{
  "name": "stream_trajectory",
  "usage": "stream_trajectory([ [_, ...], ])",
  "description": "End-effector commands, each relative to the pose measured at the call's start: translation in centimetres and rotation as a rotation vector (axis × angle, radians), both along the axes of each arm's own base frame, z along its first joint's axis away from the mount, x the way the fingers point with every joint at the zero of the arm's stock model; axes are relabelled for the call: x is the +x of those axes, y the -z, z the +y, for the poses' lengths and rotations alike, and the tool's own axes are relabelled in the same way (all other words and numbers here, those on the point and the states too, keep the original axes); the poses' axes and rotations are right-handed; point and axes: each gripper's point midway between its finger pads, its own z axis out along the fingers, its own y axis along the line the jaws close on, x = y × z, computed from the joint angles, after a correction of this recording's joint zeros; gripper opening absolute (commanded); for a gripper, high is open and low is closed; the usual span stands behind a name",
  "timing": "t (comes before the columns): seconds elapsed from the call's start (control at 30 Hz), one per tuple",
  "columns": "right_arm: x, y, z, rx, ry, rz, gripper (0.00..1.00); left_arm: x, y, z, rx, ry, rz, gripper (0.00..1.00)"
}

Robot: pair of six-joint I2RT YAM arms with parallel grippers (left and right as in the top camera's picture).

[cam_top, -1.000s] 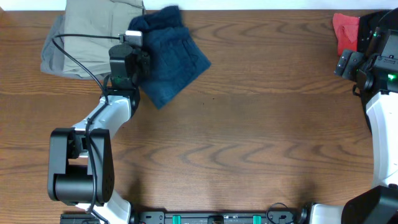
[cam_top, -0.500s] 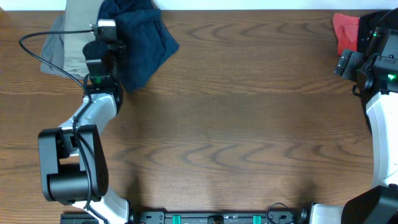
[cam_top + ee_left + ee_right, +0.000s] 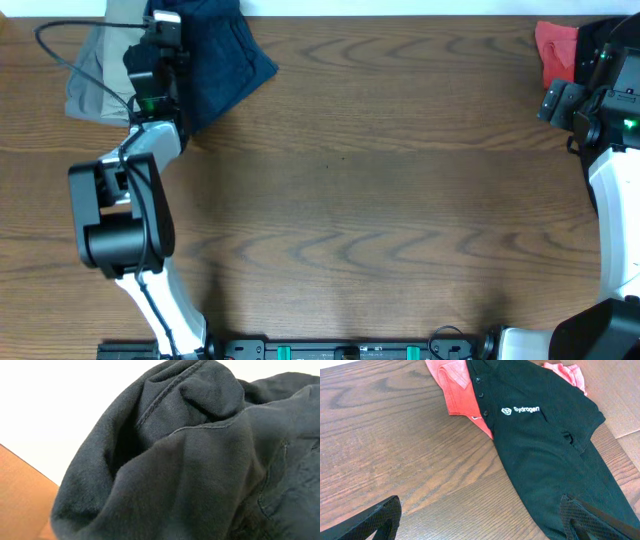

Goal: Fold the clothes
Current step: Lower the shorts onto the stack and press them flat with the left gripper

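Cloth lies at both far corners of the table (image 3: 380,200) in the overhead view. At the far left, the navy shorts (image 3: 222,62) hang from the left gripper near the far edge, one corner pointing toward the table's middle. A khaki piece (image 3: 122,12) and a grey piece (image 3: 88,92) lie just beside them on the left. The left gripper (image 3: 163,28) is over the shorts' left edge, between the shorts and the khaki and grey pieces. Its jaws hold the shorts. At the far right, a coral-red piece (image 3: 556,48) shows beside the right gripper (image 3: 556,100), which is near the table's right edge.

In the left wrist view, the navy shorts fill nearly everything: soft, fleecy folds with a stitched seam running over a rolled hem near the top. Neither finger is visible. A sliver of wood shows at the lower left.

In the right wrist view, a black polo shirt (image 3: 545,445) lies partly on the coral-red piece. It carries the white word "Sydrogen" beside a small round logo, and dark buttons run down its placket. A tiny white mark on the red cloth is too small to read. The right gripper's two fingertips (image 3: 377,519) stand wide apart at the bottom corners, with nothing between them.
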Motion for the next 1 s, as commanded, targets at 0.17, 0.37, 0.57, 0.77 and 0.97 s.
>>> stream_trajectory([
  [0.17,-0.1,0.1,-0.3,-0.002,0.015,0.001,0.99,0.9,-4.8,3.3,0.082,-0.073,-0.102,0.17],
  [0.37,0.0,0.1,-0.3,-0.002,0.015,0.001,0.99,0.5,-4.8,5.4,0.083,-0.107,-0.095,0.17],
  [0.57,-0.1,0.1,-0.3,-0.002,0.015,0.001,0.99,-0.1,-4.1,7.2,0.079,-0.137,-0.065,0.24],
  [0.77,-0.1,0.1,-0.3,-0.002,0.015,0.001,0.99,-0.8,-3.6,9.3,0.076,-0.172,-0.044,0.34],
  [0.97,0.0,0.1,-0.3,-0.002,0.015,0.001,0.99,-1.2,-2.9,10.2,0.071,-0.188,-0.014,0.98],
])
